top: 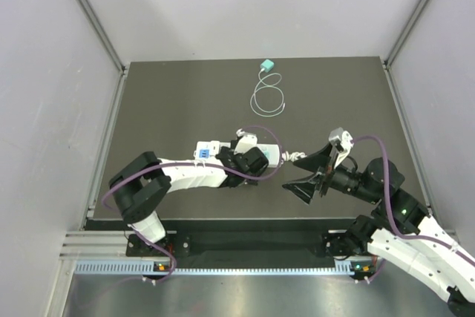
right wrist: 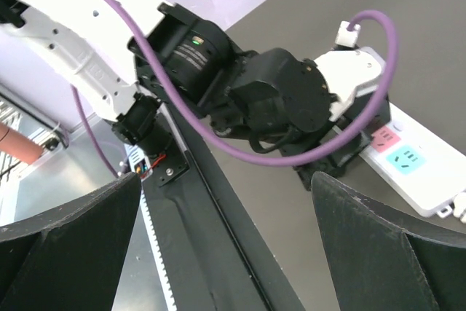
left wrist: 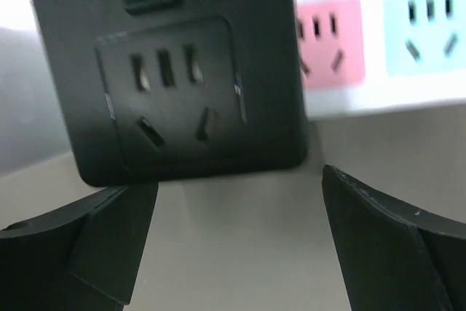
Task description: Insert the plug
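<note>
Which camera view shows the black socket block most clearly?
The left wrist view: the black socket block fills the upper frame, slots clear. The top view hides it under the left arm; the right wrist view leaves it indistinct.

Right claw [right wrist: 226, 202] spread wide, facing the left arm [right wrist: 255, 100] over the dark surface [right wrist: 408, 27].
Its black fingers [right wrist: 73, 245] frame the lower corners with nothing between them. The left arm's black wrist, looped by a purple cable [right wrist: 291, 154], covers one end of a white power strip [right wrist: 429, 183]; its pink socket [right wrist: 384, 136] and blue socket [right wrist: 408, 158] lie uncovered.
</note>
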Motion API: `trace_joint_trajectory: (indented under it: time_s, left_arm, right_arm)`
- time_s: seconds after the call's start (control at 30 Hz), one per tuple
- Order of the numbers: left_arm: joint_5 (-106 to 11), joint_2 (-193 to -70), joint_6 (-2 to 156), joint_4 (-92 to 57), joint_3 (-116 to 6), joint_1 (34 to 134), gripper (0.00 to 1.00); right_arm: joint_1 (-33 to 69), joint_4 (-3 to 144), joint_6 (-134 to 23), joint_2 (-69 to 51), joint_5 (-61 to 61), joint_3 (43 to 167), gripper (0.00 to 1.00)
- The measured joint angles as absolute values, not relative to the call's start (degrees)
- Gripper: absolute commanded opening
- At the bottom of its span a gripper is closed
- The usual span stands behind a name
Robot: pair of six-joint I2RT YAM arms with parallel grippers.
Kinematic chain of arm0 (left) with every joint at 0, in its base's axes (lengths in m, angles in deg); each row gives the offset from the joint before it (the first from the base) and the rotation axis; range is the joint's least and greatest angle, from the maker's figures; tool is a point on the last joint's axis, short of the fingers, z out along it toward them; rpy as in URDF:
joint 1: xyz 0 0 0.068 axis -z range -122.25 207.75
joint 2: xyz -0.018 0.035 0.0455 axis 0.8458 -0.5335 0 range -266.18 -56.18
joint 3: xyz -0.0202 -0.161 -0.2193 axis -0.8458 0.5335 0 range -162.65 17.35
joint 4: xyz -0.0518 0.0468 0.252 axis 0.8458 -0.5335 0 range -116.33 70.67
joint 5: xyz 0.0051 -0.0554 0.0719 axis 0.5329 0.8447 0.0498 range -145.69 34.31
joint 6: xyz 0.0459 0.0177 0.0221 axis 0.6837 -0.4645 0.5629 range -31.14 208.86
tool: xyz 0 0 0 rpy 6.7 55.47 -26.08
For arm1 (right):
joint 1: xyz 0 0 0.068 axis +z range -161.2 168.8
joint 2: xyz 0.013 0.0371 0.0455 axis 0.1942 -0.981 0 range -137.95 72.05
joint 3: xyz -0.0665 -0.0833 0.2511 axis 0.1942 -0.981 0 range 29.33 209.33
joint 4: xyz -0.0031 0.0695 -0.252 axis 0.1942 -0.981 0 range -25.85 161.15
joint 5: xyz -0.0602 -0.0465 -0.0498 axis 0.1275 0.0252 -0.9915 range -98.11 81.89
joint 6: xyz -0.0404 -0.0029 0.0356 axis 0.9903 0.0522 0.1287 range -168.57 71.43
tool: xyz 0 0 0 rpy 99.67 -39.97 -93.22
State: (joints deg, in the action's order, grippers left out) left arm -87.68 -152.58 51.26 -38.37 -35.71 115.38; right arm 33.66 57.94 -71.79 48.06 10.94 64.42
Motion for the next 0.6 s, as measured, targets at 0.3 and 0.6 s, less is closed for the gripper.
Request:
trace_joint_trajectory:
  time_s: [0.3,0.6]
  left_arm:
    - [-84.53,-147.58,52.11,-48.58,-43.78,115.38,0.98]
    - [-86.61,-134.72,55.83,-51.95,-51.1,115.27,0.98]
  right_arm:
    - [33.66,56.06,-74.33,48.01,5.62,64.73,1.0]
    - [33.36,52.72,-75.99,36.1,-8.82,71.75,0.97]
